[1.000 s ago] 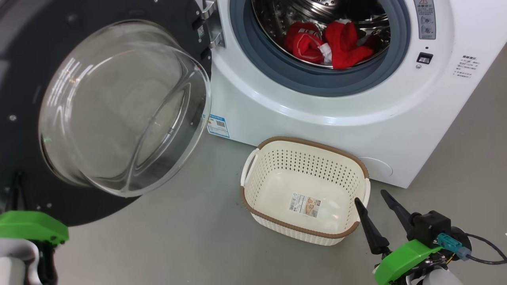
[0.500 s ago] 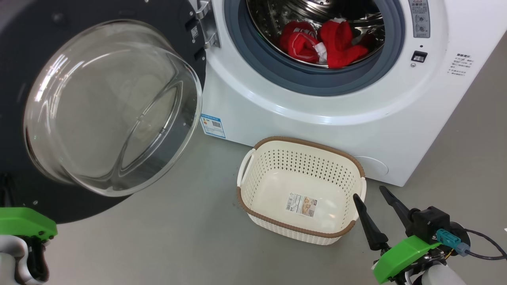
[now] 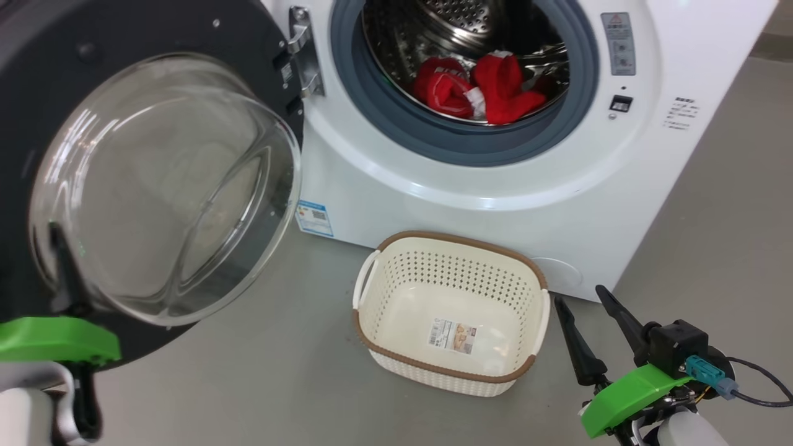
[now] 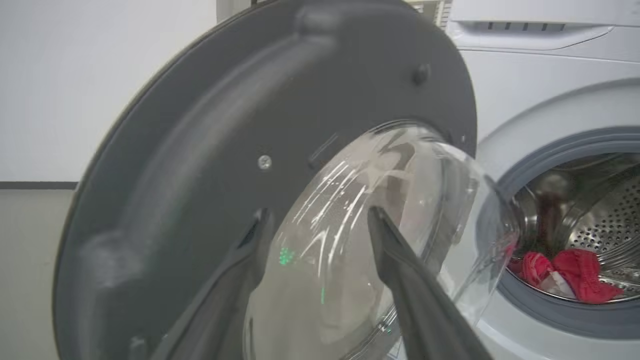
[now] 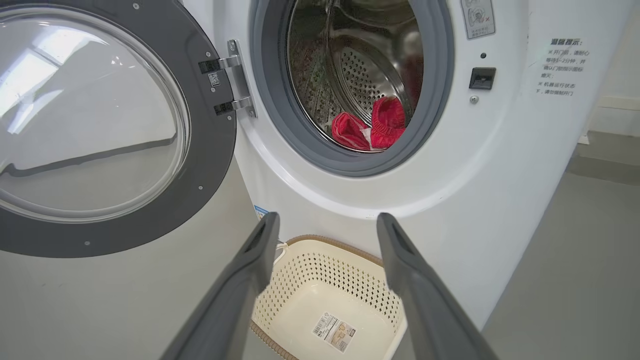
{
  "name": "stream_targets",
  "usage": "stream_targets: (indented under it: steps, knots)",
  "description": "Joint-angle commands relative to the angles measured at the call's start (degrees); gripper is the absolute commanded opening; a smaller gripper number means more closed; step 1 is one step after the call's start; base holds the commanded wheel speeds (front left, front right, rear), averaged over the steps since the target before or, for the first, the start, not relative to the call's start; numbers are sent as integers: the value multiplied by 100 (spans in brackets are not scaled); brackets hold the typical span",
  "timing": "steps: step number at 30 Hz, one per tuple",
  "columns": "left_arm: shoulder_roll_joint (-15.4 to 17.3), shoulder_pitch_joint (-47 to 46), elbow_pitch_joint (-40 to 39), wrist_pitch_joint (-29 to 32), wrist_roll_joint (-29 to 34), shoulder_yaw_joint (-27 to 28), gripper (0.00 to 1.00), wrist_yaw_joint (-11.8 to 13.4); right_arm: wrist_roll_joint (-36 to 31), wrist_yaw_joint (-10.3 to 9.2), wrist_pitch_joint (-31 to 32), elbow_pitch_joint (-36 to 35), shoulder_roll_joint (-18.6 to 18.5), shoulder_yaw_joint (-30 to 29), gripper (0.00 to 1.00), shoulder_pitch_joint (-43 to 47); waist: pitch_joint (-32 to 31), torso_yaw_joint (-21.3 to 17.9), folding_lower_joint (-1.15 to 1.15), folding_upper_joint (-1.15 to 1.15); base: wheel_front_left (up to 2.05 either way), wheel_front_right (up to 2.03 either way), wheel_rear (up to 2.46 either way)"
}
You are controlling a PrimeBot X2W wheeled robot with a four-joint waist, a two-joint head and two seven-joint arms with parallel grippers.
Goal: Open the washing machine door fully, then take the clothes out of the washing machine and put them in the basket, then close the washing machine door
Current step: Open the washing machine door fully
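The left gripper (image 4: 319, 216) was pinched shut a moment ago. Now its two long dark fingers are spread wide and hold nothing. I think it has just let go of the big round washing machine door with the black rim and bulging glass bowl (image 3: 155, 25). The door is swung far out to the left, so the opening step looks done. Taking out the clothes comes next.

The small bright red clothes with white trim (image 3: 477, 93) still lie in the steel drum of the big white washing machine (image 3: 464, 204). The little cream plastic basket with the brown rim (image 3: 446, 272) sits on the grey floor (image 3: 248, 371) just in front of the machine, with only a paper label inside.

The left arm is low at the robot's left, fingers pointing up at the glass bowl. I cannot tell if they touch it. The right gripper (image 3: 578, 296) waits low beside the basket's right end, wide open and empty, pointing toward the machine.
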Motion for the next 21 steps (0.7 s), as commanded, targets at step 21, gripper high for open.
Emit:
stream_targets:
  steps: [21]
  knots:
    - [-215,1249,-2347,196,249,-878,100,-361,49,29,-69,-519,136,-325,100,112,-443,-1629,0,0,0,0,0]
